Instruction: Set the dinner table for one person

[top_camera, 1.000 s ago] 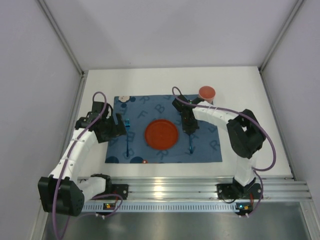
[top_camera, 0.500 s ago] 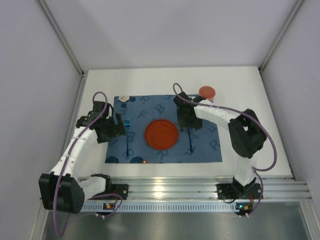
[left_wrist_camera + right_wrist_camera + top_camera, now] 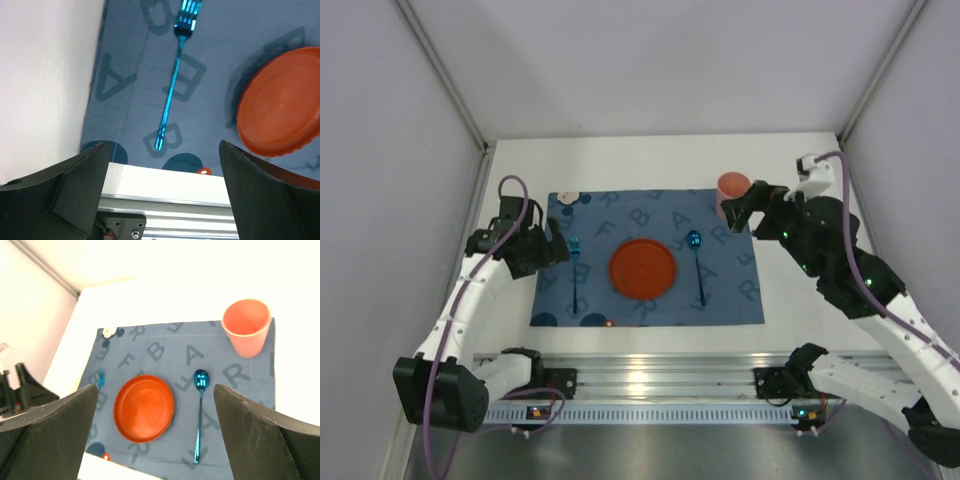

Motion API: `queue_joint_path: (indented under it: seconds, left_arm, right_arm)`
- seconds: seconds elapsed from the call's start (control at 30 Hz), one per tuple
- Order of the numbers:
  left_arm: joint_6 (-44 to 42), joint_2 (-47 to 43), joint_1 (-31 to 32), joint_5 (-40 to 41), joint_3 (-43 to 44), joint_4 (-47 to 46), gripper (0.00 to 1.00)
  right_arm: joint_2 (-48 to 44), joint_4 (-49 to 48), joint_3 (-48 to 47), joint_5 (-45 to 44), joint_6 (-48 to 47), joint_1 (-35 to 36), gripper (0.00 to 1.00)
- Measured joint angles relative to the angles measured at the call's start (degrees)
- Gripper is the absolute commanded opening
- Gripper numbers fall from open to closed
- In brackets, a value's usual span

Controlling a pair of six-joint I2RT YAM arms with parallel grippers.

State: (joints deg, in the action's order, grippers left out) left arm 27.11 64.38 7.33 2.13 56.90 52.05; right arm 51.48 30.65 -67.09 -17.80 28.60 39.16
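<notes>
On the white dinner table (image 3: 620,165) a blue lettered mat (image 3: 650,215) carries an orange plate (image 3: 643,268). A shiny blue fork (image 3: 575,280) lies left of the plate and a blue spoon (image 3: 697,262) lies right of it. A coral cup (image 3: 730,185) stands at the mat's far right corner. My right gripper (image 3: 738,210) hangs open high beside the cup; its wrist view looks down on the cup (image 3: 246,326), the spoon (image 3: 199,410) and the plate (image 3: 144,407). Just left of the fork (image 3: 172,85), my left gripper (image 3: 558,250) is open and empty.
An aluminium rail (image 3: 650,375) runs along the near edge of the table, with both arm bases bolted to it. Grey walls close in the left, right and far sides. Bare white tabletop (image 3: 820,290) shows right of the mat.
My right gripper has opened, left the spoon lying on the mat, and risen away to the right by the cup. The left gripper has barely moved.
</notes>
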Motion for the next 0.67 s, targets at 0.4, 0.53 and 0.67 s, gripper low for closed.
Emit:
queue_joint_path:
  seconds: [0.4, 0.53, 0.67]
  left_arm:
    - [-1.6, -1.5, 0.0, -1.5, 4.9, -0.6, 0.98]
    - [-1.8, -1.5, 0.0, -1.1, 5.0, -1.9, 0.98]
    - [-1.8, -1.5, 0.0, 0.3, 5.0, -4.7, 0.98]
  right_arm:
    - [-8.2, 0.4, 15.6, -2.4, 0.1, -0.1, 1.00]
    - [-7.9, 1.2, 14.5, -2.4, 0.0, -0.1, 1.00]
    - [-6.7, 2.4, 11.9, -2.3, -0.3, -0.1, 1.00]
